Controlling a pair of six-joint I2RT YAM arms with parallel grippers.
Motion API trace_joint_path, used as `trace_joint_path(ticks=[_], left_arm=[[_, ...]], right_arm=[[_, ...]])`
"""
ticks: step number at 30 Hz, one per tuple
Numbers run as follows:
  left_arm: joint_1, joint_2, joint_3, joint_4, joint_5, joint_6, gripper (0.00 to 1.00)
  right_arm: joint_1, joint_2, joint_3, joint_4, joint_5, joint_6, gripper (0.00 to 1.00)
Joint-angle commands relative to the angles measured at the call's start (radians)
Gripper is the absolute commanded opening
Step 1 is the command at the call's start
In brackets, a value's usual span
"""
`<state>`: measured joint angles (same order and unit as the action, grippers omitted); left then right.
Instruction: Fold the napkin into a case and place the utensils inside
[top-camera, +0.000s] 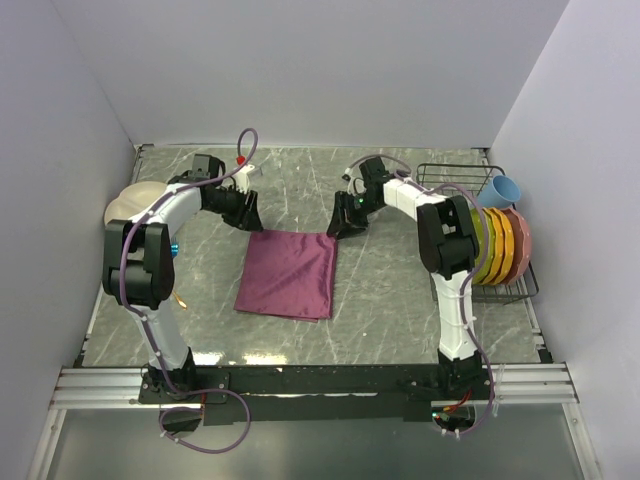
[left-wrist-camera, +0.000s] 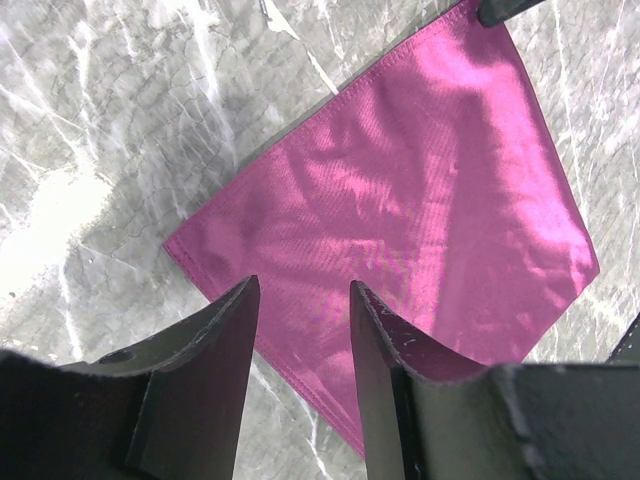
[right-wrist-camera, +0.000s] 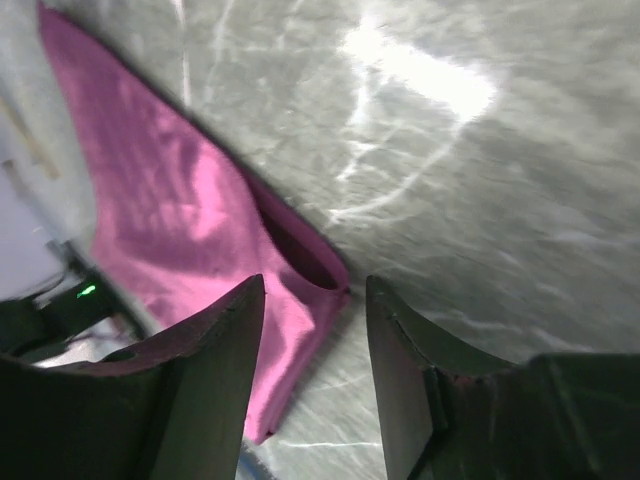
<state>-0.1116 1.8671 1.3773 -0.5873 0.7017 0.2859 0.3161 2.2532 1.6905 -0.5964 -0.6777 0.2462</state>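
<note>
Napkin (top-camera: 288, 273) lies flat on the worktop (top-camera: 400, 300), midway between the arms, roughly square. The right wrist view shows a doubled edge gaping at the corner under that pincer. I judge one fold is already in, but the cloth is not yet a narrow strip. Step in hand: folding, early.

Left pincer (top-camera: 247, 214): over the far left corner, jaws moderately apart, nothing between them.
Right pincer (top-camera: 339, 227): over the far right corner, jaws likewise apart and empty, with cloth below but not gripped.

Utensils: I cannot pick them out for certain in any view.

Next, as I read it: lower both pincers onto the far edge, pinch both layers, and carry them evenly toward the near edge. Risk: catching the top layer only.
</note>
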Motion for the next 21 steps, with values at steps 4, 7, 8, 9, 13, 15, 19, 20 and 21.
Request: trace_joint_path(ticks=[4,7,8,9,13,15,19,20,21], left_arm=[[0.020,-0.065,-0.012,0.018,0.004,0.013,0.48],[0.027,-0.077,-0.024,0.024,0.004,0.012,0.48],[0.030,-0.083,-0.030,0.026,0.004,0.009,0.48],[0.033,-0.086,-0.034,0.027,0.002,0.009,0.48],[0.046,-0.100,-0.041,0.035,-0.001,0.004,0.48],[0.055,-0.108,-0.046,0.040,-0.004,-0.001,0.48],[0.069,-0.117,-0.063,0.049,-0.008,-0.011,0.49],[0.072,-0.123,-0.067,0.049,-0.010,-0.013,0.49],[0.076,-0.125,-0.070,0.052,-0.011,-0.014,0.49]], right_arm=[[0.014,0.032,0.023,-0.003,-0.071,0.016,0.50],[0.018,0.029,0.034,0.001,-0.100,0.027,0.40],[0.020,0.022,0.035,0.007,-0.106,0.033,0.36],[0.020,0.017,0.037,0.018,-0.111,0.034,0.29],[0.026,-0.006,0.046,0.029,-0.108,0.025,0.12],[0.032,-0.024,0.047,0.032,-0.106,0.016,0.03],[0.055,-0.049,0.049,0.026,-0.085,-0.011,0.00],[0.067,-0.058,0.049,0.023,-0.074,-0.028,0.00],[0.078,-0.061,0.049,0.018,-0.065,-0.036,0.00]])
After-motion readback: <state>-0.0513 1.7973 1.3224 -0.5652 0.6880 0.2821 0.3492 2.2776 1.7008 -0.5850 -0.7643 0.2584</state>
